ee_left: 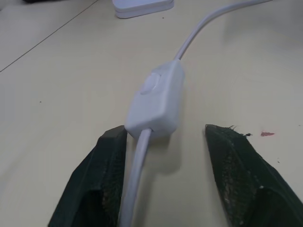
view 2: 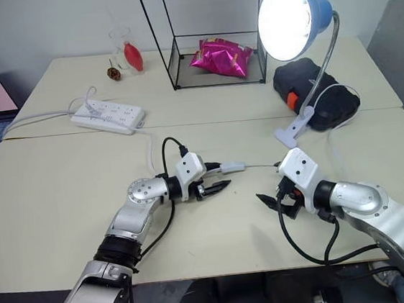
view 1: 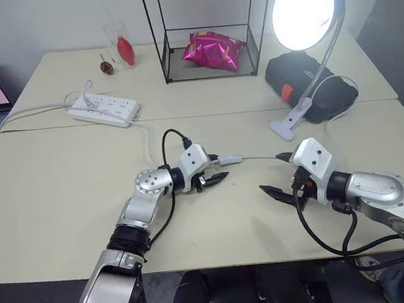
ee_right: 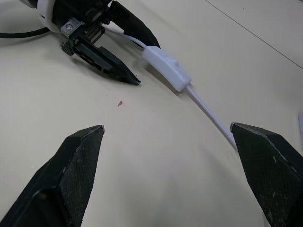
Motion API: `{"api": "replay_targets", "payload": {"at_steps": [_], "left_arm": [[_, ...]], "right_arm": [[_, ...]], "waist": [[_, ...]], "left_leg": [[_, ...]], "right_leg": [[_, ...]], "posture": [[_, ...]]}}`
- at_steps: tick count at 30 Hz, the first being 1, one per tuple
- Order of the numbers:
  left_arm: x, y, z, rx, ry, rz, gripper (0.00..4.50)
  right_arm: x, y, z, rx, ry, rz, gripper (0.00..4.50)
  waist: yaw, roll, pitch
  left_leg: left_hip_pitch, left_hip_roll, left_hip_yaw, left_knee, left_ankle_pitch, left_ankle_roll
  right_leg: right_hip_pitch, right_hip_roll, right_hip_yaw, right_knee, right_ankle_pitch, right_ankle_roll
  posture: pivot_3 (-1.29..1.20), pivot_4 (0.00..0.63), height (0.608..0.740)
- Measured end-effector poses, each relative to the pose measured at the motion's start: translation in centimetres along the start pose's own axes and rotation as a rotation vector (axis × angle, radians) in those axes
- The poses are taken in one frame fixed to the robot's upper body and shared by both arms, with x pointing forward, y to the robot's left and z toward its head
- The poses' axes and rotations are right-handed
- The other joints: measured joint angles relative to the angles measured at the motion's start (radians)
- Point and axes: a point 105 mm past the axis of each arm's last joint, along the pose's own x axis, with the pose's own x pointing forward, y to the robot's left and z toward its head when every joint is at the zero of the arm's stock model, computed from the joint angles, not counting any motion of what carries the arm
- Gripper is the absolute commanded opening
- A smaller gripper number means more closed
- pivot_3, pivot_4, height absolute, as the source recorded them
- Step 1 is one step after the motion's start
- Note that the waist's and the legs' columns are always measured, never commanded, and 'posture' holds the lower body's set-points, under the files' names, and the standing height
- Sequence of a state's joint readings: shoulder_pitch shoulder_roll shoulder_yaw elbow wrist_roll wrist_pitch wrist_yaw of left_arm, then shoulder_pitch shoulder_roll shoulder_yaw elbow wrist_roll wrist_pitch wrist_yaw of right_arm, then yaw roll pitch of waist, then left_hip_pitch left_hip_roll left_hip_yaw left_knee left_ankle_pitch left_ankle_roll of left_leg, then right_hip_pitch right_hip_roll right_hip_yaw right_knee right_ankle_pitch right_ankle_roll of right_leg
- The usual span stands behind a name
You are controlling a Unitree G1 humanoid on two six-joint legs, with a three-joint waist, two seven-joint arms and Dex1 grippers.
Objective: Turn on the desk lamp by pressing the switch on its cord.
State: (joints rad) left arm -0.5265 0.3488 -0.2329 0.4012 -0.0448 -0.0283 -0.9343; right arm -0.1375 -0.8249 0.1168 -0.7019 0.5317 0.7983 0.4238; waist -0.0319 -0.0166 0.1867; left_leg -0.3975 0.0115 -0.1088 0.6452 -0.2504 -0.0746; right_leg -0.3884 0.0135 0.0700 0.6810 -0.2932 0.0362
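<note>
lamp: desk lamp [view 1: 306, 10] seen lit, standing on surface right of centre
switch: switch [ee_left: 156, 101] laid mid-surface on cord [ee_right: 208, 113]
left hand [view 1: 215, 170]: parted, straddling switch end, nothing gripped
right hand [view 1: 277, 176]: spread wide, empty, beside cord

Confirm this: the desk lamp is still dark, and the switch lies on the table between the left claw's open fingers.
Wrong on one count: the desk lamp is lit, its bulb glowing bright in the left eye view. The rest holds: the switch lies on the table between the left claw's open fingers.
</note>
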Motion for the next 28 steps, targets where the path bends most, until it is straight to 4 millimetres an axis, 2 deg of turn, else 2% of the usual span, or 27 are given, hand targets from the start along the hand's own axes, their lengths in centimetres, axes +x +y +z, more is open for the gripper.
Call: {"api": "replay_targets", "payload": {"at_steps": [4,8,11,16,22,28], "left_arm": [[-0.2,0.0,0.1,0.003,0.003,0.002,4.16],[-1.2,-0.1,0.2,-0.019,-0.002,0.021,4.16],[-2.6,0.9,1.3,-0.015,-0.023,0.073,4.16],[-6.0,2.6,3.8,0.033,-0.035,0.191,4.16],[-11.5,2.8,2.5,0.030,0.102,0.269,4.16],[-15.2,2.1,2.4,-0.049,0.137,0.326,4.16]], "right_arm": [[0.0,0.1,0.0,0.000,-0.002,0.013,4.50],[0.0,-0.1,-0.1,-0.006,0.002,0.019,4.50],[0.0,-0.6,-0.2,-0.009,0.010,0.014,4.50],[0.1,-1.3,0.0,-0.017,-0.003,0.043,4.50],[-1.3,-3.3,0.2,-0.047,-0.016,0.068,4.50],[-2.5,-4.0,0.7,-0.085,-0.057,0.124,4.50]], "waist": [[0.000,0.000,0.000],[-0.001,0.000,0.000],[0.000,0.000,0.000],[-0.002,0.000,0.000],[-0.001,0.000,0.000],[0.001,0.000,0.000]], "left_leg": [[0.000,0.000,0.000,0.000,0.000,0.000],[0.000,0.000,0.000,0.000,0.000,0.000],[0.000,0.000,-0.001,0.000,0.000,0.000],[0.001,0.001,0.000,0.000,0.000,0.000],[0.001,0.001,0.000,-0.001,0.000,0.000],[0.001,0.001,0.001,0.000,0.000,0.000]], "right_leg": [[0.000,0.000,0.000,0.000,0.000,-0.001],[0.000,0.000,0.000,0.000,0.000,-0.001],[0.000,0.000,0.000,0.001,0.000,-0.001],[0.000,0.000,0.000,0.000,0.000,0.000],[0.000,0.000,0.000,0.000,0.000,-0.001],[0.000,-0.001,0.000,0.000,0.000,0.000]], "posture": [[0.00,0.150,0.740],[0.00,0.150,0.740],[0.00,0.150,0.740],[0.00,0.150,0.740],[0.00,0.150,0.740],[0.00,0.150,0.740]]}}
